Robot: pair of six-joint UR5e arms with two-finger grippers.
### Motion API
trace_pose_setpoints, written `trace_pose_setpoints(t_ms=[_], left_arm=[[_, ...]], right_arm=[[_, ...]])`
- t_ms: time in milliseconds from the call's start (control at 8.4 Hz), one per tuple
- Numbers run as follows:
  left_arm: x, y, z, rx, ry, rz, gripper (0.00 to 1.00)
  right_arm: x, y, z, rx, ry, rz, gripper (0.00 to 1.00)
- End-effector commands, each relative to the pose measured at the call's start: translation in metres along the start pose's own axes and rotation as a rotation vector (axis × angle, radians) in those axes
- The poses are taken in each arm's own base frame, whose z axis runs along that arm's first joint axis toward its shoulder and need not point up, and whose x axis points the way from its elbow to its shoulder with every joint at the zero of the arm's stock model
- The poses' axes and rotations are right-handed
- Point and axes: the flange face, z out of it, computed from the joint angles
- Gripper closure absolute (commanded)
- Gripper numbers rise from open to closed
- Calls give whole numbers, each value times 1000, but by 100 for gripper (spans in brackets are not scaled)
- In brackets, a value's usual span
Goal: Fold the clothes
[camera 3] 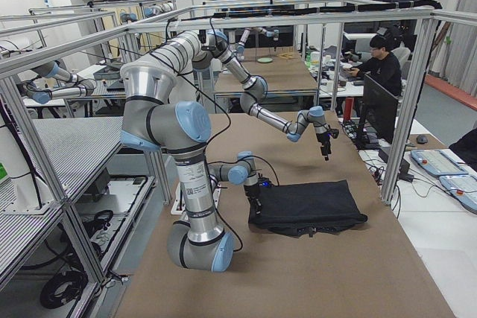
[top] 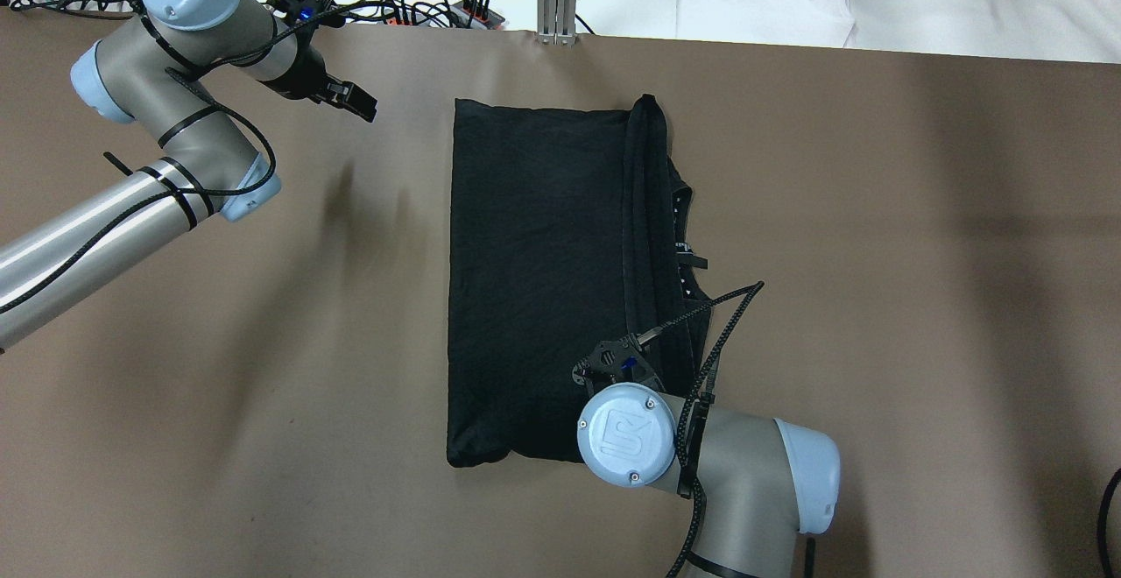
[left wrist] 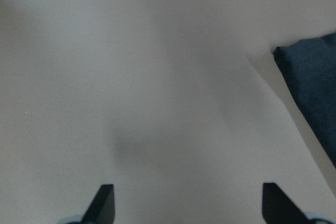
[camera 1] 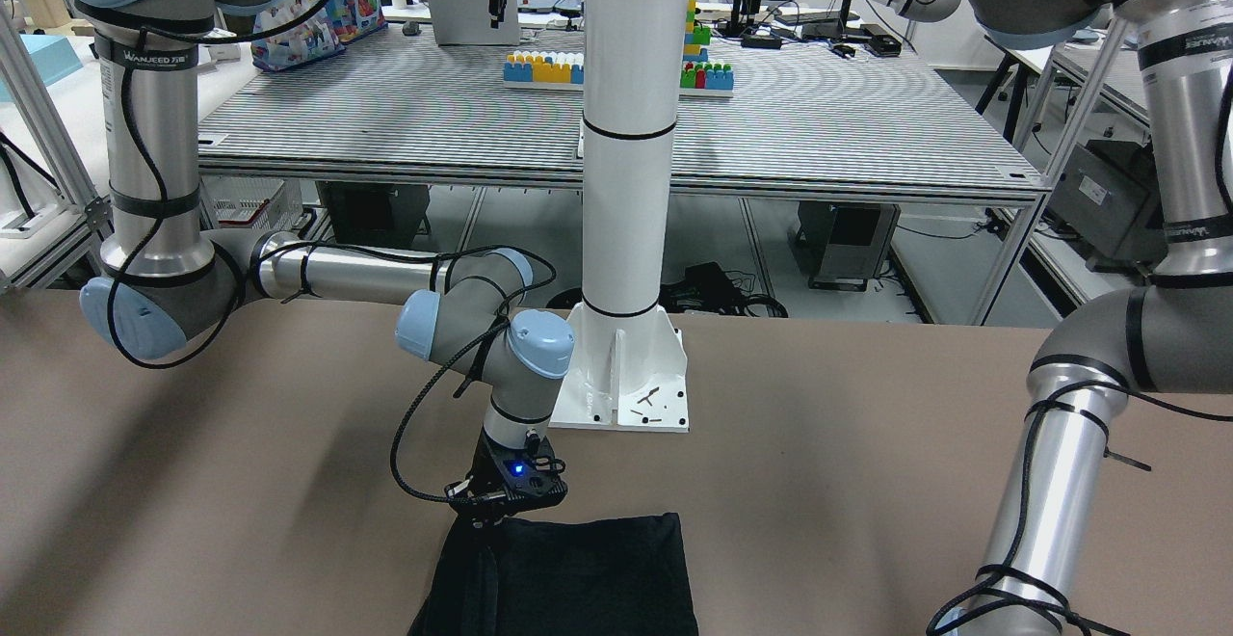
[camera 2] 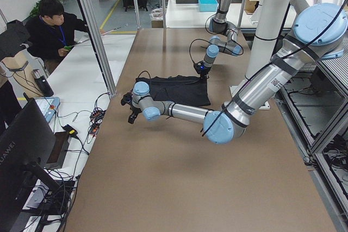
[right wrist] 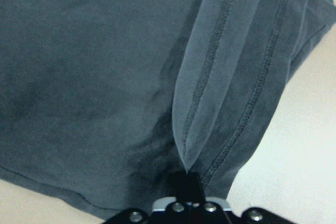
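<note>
Brown table (top: 263, 341), aluminium frames (camera 2: 92, 25), striped bench (camera 1: 819, 116) behind.

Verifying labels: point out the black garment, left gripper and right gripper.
black garment (top: 534, 280): overhead view, flat middle panel.
left gripper (left wrist: 189, 203): left wrist view, between open fingertips.
right gripper (right wrist: 187, 181): right wrist view, fingertips pinching hem.

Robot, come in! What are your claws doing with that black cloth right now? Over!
Left claw open, hovering over table, beside the cloth. Right claw shut on black garment, pinching its folded hem. Nothing blocking the fold.
</note>
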Motion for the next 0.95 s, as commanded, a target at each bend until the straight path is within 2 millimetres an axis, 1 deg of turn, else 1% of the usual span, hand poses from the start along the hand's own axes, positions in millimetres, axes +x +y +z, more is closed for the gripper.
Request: trace_pose_setpoints(t_ms=[0,119,238,357,476,595,715,834], left_arm=[[1,1,1,-1,1,1,0],[1,1,1,3,-6,2,0],[6,3,6,6,-14,8,0],[7,2,6,12,-20,8,0],[8,2,6,12,-20,9,0],[8,2,6,12,-20,9,0],[8,2,6,12,-20,9,0],[8,2,6,12,-20,8,0]], right_arm=[[40,32,12,-15,22,3,100],[54,44,17,-26,35,11,100],[55,51,22,-35,41,12,100],[49,51,22,-37,34,51,77],[41,50,19,-21,8,103,29],[38,47,15,9,-31,151,8],[46,35,12,42,-54,176,7],[63,19,15,61,-42,198,7]])
